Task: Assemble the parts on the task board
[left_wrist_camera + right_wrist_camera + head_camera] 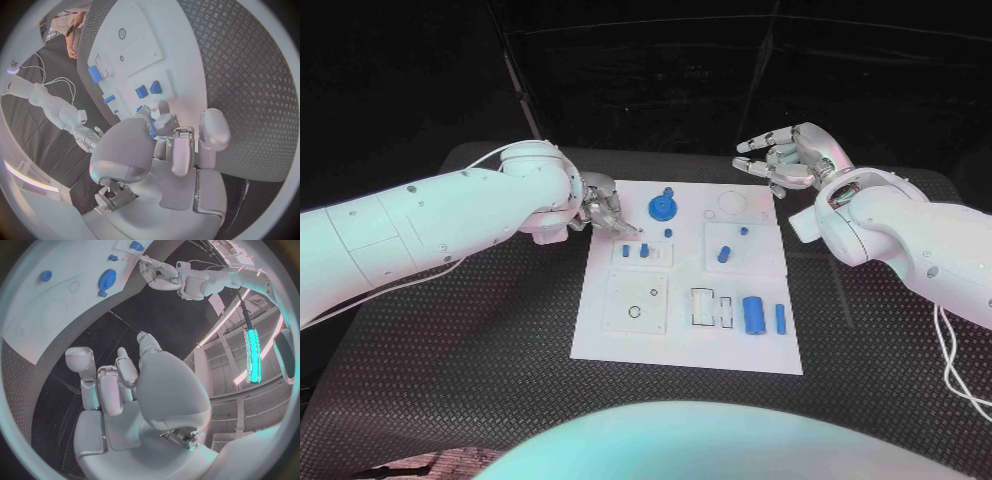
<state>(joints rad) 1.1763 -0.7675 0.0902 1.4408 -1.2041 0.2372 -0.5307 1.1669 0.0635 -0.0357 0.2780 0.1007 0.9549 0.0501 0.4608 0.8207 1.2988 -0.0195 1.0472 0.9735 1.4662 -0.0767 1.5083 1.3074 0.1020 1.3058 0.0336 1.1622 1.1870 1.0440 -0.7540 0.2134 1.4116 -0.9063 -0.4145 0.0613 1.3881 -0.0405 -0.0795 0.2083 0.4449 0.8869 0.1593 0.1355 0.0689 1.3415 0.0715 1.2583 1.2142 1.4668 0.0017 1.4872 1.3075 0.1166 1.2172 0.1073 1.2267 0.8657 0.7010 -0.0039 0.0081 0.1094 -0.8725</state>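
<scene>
Left hand (600,212) hovers at the task board's (625,345) left edge near its far corner, fingers apart, holding nothing. Right hand (788,157) waits spread and empty past the far right corner. Blue gear (664,207) lies close; approach slowly, fingertips straddling it.

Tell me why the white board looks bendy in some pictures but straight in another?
In the head view the task board has straight edges; in the left wrist view the fisheye lens curves it behind the left hand; in the right wrist view it bows likewise beyond the right hand, with a bright teal light glaring at the circle's rim.
</scene>
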